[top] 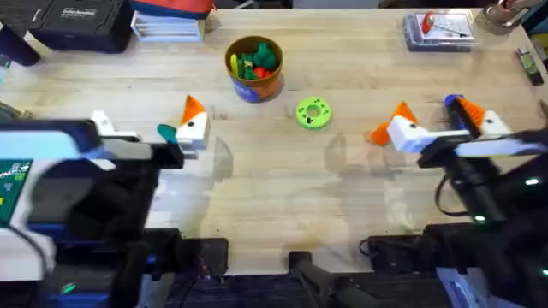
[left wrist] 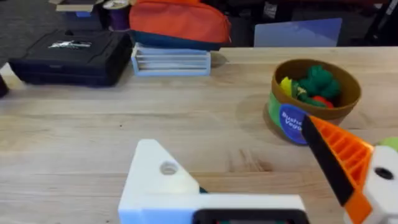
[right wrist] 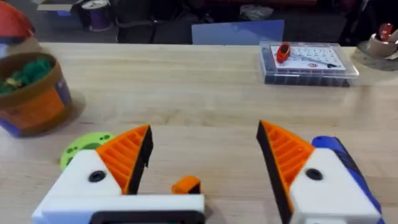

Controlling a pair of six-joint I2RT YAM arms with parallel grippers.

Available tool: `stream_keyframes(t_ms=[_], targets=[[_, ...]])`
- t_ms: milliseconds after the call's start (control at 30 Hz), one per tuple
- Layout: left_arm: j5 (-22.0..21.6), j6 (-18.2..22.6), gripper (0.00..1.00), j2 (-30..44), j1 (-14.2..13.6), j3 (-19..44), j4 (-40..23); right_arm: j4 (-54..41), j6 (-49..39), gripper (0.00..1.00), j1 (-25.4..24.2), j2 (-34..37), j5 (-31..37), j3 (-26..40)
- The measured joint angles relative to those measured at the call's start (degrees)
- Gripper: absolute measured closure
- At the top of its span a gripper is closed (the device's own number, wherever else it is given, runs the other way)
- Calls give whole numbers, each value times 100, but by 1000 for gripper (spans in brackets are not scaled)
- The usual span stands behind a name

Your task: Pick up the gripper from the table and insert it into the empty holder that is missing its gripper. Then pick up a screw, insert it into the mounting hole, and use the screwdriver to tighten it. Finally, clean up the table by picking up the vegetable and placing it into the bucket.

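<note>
- While the right claw [right wrist: 204, 127] hangs low over the wide light wooden table [top: 282, 197], its two orange ribbed pads stand wide apart and hold nothing.
- A small orange plastic wedge [right wrist: 186, 185] lies on the wood below. The wrist view puts it in the gap, nearer one pad.
- I think the grasp is the step in hand: centre the gap over the wedge, go straight down, close slowly so it does not slide away.
- The left claw [left wrist: 227, 134] is also open and empty. One finger is the bare white blocky plastic holder [left wrist: 158, 177], with its mounting hole up.
- The smooth teal-green oval vegetable [top: 165, 132] lies just beside that claw.
- Farthest stands the round yellow-rimmed bucket [top: 253, 81].
</note>
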Motion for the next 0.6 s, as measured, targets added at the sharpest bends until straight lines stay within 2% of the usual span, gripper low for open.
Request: stream_keyframes(t_ms=[100,267,367,467,500,600], targets=[[-156,0,15,584,0,879,-660,-702,80,9,0,451,-63,854],[-635,0,15,2137,0,2445,-1970,-2048,148,9,0,1534,-151,2310],[-781,1,15,3135,0,3176,-2700,-2658,163,7,0,2226,-175,3002],[-794,-8,15,3988,0,3559,-3002,-2816,165,8,0,2722,-192,3346],[-554,-281,15,4652,0,3637,-2989,-2818,165,7,0,2981,-194,3414],[-320,-747,15,5139,0,3637,-3087,-2844,165,7,0,3073,-197,3414]])
